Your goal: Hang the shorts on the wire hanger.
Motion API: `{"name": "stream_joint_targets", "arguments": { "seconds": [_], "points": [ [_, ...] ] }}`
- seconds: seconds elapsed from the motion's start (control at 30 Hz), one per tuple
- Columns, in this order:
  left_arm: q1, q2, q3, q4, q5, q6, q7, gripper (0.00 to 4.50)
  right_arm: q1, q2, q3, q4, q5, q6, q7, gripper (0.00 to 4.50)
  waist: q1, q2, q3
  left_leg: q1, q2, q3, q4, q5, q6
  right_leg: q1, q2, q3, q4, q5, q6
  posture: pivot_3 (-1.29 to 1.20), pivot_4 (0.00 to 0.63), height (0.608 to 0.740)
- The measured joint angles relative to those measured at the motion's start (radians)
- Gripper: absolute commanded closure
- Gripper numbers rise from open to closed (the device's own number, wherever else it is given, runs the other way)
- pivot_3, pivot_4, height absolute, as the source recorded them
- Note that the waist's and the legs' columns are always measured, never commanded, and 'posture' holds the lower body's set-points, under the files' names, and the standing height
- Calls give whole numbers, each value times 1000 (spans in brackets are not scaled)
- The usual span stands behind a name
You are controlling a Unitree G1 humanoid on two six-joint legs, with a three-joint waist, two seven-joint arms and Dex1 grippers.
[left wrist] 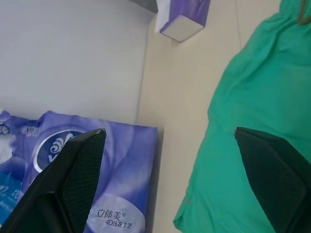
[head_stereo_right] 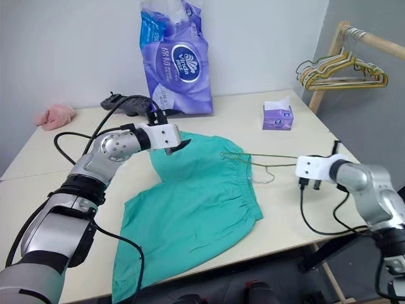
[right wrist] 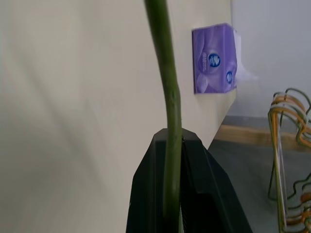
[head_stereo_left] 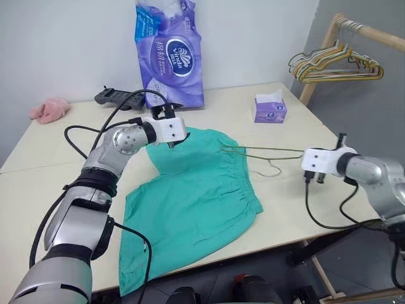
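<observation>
On the pale worktop I see the shorts lying flat. My left pincer is wide apart over their far edge, holding nothing. My right pincer pinches the wire hanger, which reaches to the shorts.

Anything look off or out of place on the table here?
Yes: the shorts lie rumpled, one leg drooping over the table's near edge. The wire hanger, pinched by the right gripper, is not threaded in.
</observation>
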Motion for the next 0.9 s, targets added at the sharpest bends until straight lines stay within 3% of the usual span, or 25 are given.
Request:
{"name": "stream_joint_targets", "arguments": {
  "seconds": [0.13, 0.3, 0.67, 0.8, 0.9],
  "points": [
    [218, -50, 49, -282, -348, 259, -321, 9, 71, 1, -105, -34, 195, 147, 128, 4500, -4, 0, -1, 0, 1, 0, 0, 0, 0, 0, 0, 0, 0, 0, 0, -98, 34, 740],
    [351, 9, 56, -543, -529, 565, -491, 9, 131, 19, -225, -53, 457, 449, 266, 4500, -6, 0, -1, 1, 2, -2, 0, -2, 4, 1, 1, -1, 1, 0, 0, -98, 42, 740],
    [459, 64, 115, -765, -647, 861, -523, 9, 251, 33, -406, -141, 926, 1054, 393, 4500, 2, 1, 0, 1, 2, -2, 1, -3, 5, 2, 1, -1, 0, 0, 0, -77, 61, 740],
    [496, 73, 128, -826, -663, 898, -519, 9, 220, -54, -301, -48, 1036, 1240, 502, 4500, 2, 1, 0, 2, 2, -2, 1, -3, 5, 3, 1, -1, -1, 0, 0, -64, 62, 740],
    [514, 72, 128, -851, -666, 929, -499, 9, 202, -59, -220, 17, 1037, 1245, 534, 4500, 6, 1, 1, 1, 2, -2, 1, -3, 5, 3, 1, -1, -1, 0, 0, -53, 65, 740]
  ]
}}
